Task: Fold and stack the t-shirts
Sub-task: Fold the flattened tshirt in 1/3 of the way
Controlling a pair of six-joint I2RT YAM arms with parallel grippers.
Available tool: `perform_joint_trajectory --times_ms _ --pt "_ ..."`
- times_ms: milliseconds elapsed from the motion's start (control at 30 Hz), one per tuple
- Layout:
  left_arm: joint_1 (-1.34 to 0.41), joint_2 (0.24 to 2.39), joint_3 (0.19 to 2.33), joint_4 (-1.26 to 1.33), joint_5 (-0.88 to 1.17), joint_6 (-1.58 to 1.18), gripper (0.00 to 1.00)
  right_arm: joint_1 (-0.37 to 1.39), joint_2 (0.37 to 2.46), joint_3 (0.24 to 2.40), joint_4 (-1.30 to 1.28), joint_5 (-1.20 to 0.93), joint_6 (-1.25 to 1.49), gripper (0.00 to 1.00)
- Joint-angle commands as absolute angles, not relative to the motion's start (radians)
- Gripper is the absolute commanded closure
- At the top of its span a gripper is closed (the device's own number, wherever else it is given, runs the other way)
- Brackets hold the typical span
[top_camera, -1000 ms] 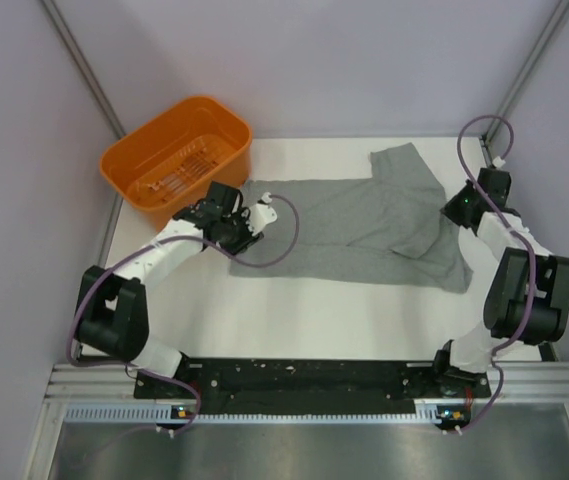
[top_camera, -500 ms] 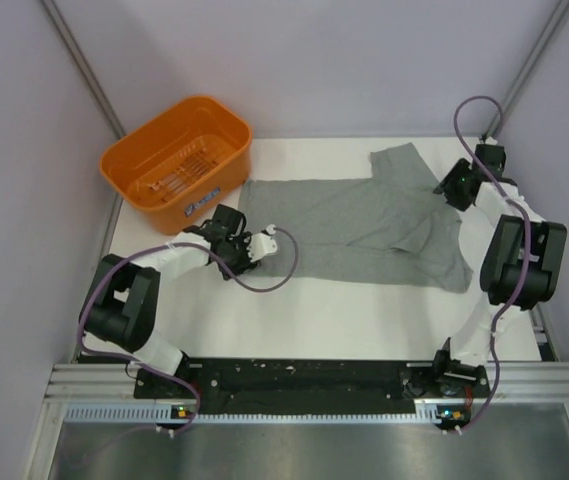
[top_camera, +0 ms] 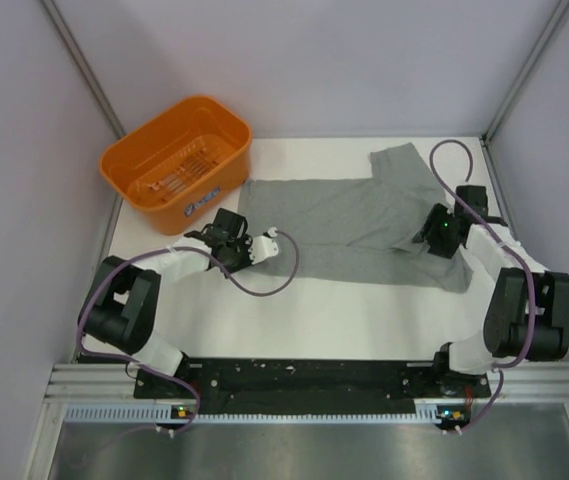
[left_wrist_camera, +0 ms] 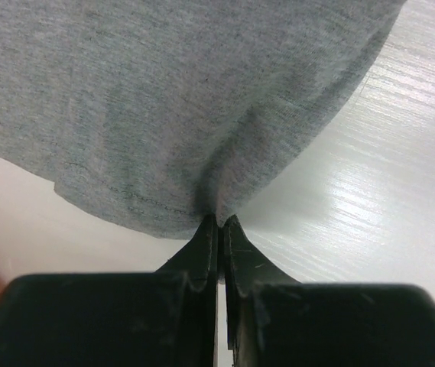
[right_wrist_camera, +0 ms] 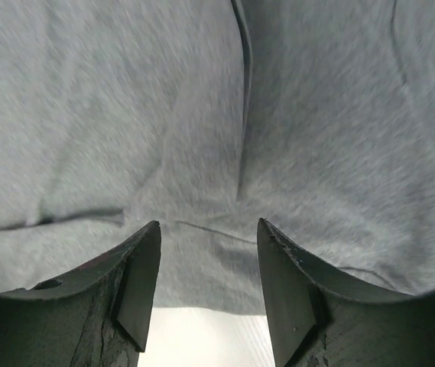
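The heather-grey t-shirt lies spread flat across the white table, with one sleeve folded up at the far right. My left gripper is at the shirt's near-left edge. In the left wrist view it is shut on the stitched hem, and the fabric puckers into its tips. My right gripper hovers over the shirt's right part. Seen from the right wrist, it is open with the grey fabric below and nothing between its fingers.
An empty orange basket stands at the far-left corner of the table, just beyond the shirt's left edge. Bare white table runs between the shirt and the arm bases. Grey walls close in on both sides.
The left gripper came down to the shirt's near-left hem and closed on it. The right gripper opened and came in from near the far right edge over the shirt's right part.
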State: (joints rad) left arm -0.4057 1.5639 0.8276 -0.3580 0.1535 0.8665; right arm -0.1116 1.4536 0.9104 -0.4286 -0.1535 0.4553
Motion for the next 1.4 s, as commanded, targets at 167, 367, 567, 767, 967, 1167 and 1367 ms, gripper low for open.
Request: perform_joint_trajectory --times_ms 167,367,567,767,967,1167,1367 --pt "-0.423 1.522 0.775 -0.37 0.153 0.861 1.0 -0.089 1.537 0.897 -0.35 -0.187 0.48 0.47" --pt "-0.428 1.517 0.781 -0.374 0.141 0.854 1.0 -0.089 1.614 0.91 -0.324 -0.205 0.479 0.54" --pt "-0.43 1.514 0.787 -0.38 0.138 0.856 1.0 -0.087 1.58 0.925 -0.327 -0.167 0.463 0.93" --pt "-0.431 1.529 0.798 -0.387 0.138 0.854 1.0 -0.087 1.571 0.946 -0.373 -0.153 0.427 0.97" --pt "-0.433 1.537 0.805 -0.393 0.133 0.854 1.0 -0.065 1.534 0.976 -0.403 -0.141 0.411 1.0" --pt "-0.436 1.546 0.808 -0.397 0.133 0.851 1.0 -0.025 1.54 1.057 -0.433 -0.14 0.397 1.0" --pt "-0.437 1.542 0.805 -0.402 0.127 0.854 1.0 0.021 1.646 1.173 -0.408 -0.186 0.405 1.0"
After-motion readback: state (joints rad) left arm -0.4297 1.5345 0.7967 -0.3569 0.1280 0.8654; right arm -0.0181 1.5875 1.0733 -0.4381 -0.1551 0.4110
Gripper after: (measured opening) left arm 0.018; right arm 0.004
